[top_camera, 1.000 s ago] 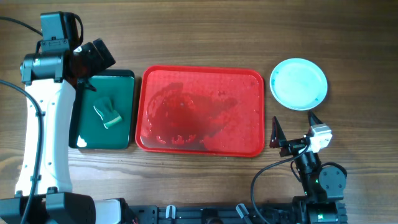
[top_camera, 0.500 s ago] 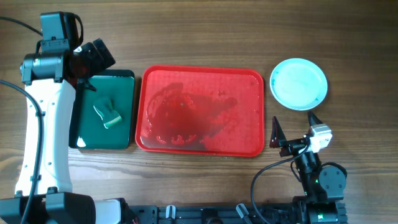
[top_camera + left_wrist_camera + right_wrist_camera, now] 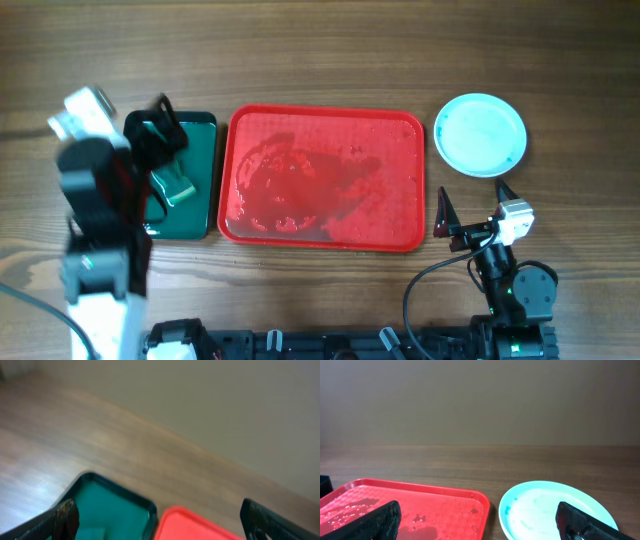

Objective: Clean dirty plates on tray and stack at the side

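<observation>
The red tray [image 3: 325, 235] lies mid-table, wet and with no plate on it; its rim also shows as the red tray [image 3: 420, 491] and, blurred, as the red tray [image 3: 195, 527]. A pale aqua plate [image 3: 481, 134] rests on the wood right of the tray, and the plate [image 3: 540, 510] has faint teal smears. Whether more plates lie under it, I cannot tell. My left gripper [image 3: 158, 135] is open and blurred over the small green tray. My right gripper [image 3: 475, 208] stands open just in front of the plate, empty. In the wrist views, left gripper [image 3: 162, 525] and right gripper [image 3: 480, 527] hold nothing.
A black-rimmed green tray [image 3: 200, 135] sits left of the red tray with a green sponge [image 3: 175, 185] on it; the green tray [image 3: 115, 507] shows between my left fingers. My left arm [image 3: 95, 230] covers the tray's left side.
My left arm has risen a little and turned; its gripper is now over the green tray, blurred by motion. The right arm, plate and red tray are unchanged.
</observation>
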Controlling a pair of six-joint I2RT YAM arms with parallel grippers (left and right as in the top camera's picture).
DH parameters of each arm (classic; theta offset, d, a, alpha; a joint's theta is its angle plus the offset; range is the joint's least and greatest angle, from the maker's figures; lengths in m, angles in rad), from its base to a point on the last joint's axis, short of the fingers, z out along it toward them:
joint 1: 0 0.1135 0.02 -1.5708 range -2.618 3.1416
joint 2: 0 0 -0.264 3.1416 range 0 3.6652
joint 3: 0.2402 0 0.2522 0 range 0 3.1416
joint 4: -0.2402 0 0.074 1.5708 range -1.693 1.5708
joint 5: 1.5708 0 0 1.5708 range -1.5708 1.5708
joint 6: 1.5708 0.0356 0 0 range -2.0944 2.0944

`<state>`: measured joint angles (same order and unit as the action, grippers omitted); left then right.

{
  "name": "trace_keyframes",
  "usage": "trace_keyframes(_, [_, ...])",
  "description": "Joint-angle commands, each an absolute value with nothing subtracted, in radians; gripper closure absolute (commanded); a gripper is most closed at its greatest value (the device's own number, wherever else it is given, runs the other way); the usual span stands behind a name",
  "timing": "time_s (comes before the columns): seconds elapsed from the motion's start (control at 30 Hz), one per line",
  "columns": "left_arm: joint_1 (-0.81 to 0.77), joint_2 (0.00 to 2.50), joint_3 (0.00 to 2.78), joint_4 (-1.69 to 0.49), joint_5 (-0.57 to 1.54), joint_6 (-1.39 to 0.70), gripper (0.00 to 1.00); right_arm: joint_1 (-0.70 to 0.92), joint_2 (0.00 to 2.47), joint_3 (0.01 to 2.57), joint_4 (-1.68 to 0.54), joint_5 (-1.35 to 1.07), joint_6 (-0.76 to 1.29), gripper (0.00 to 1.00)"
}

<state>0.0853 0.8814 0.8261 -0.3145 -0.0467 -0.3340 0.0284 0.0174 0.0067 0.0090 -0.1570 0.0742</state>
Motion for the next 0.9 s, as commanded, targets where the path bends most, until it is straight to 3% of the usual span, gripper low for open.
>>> trace_keyframes(0.0, [0.08, 0.662, 0.532, -0.166, 0.043, -0.321, 0.0, 0.034, 0.011, 0.005, 0.014, -0.174, 0.081, 0.0])
trace_keyframes(0.33, [0.028, 0.151, 0.081, 0.049, 0.041, -0.187, 0.0, 0.034, 0.011, 0.005, 0.014, -0.173, 0.081, 0.0])
trace_keyframes(0.57, [0.013, 0.002, 0.006, -0.083, 0.04, -0.134, 0.0, 0.034, 0.011, 0.005, 0.014, -0.174, 0.081, 0.0])
trace_keyframes(0.87, [0.008, 0.007, 0.006, -0.076, 0.03, -0.134, 0.0, 0.034, 0.011, 0.005, 0.014, -0.174, 0.081, 0.0])
